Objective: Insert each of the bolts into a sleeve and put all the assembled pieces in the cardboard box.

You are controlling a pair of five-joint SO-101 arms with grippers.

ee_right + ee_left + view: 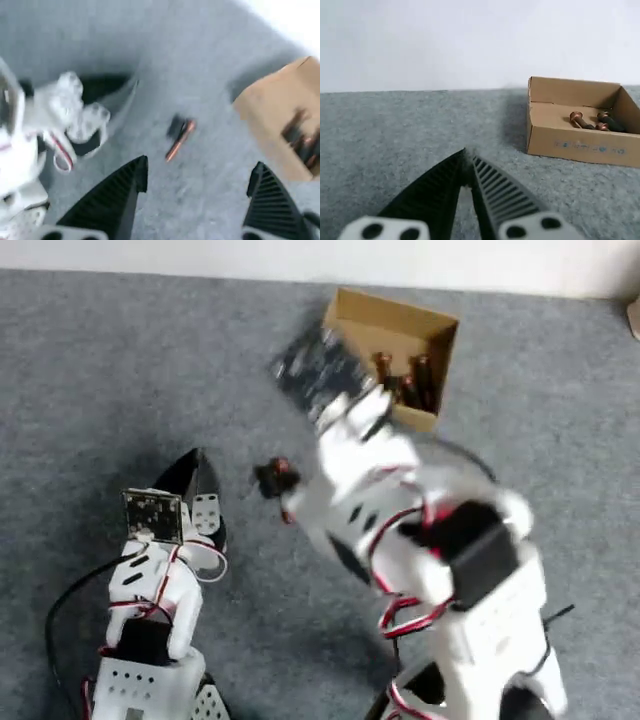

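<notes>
Cardboard box point(575, 142) has several assembled pieces point(592, 121) lying inside. One loose bolt and one loose sleeve are outside it, on the grey counter point(120, 370) near the box on the arms' side. It's a copper bolt point(176, 147) with a separate black sleeve point(175, 126) beside its head. The bolt isn't seated yet.

Right gripper point(200, 167): jaws wide, holding nothing, above the counter. The loose pair is just ahead of it and the box is farther off. Left gripper point(468, 156): jaws pinched together, empty, pointed toward the box and farther from it than the loose pair is.

My read: we're at pickup of the last bolt and sleeve, and joining and boxing them would finish the task.

Next move as I'd call it:
- drop the right gripper over the loose sleeve, jaws straddling it across its long axis
- close on the sleeve rather than the thin bolt shank
- lift, pick up the bolt with the left gripper and insert it, carry to the box, let go above the pieces inside

If the bolt turns out only half in, push it home before boxing. The left gripper is close enough to steady it.
</notes>
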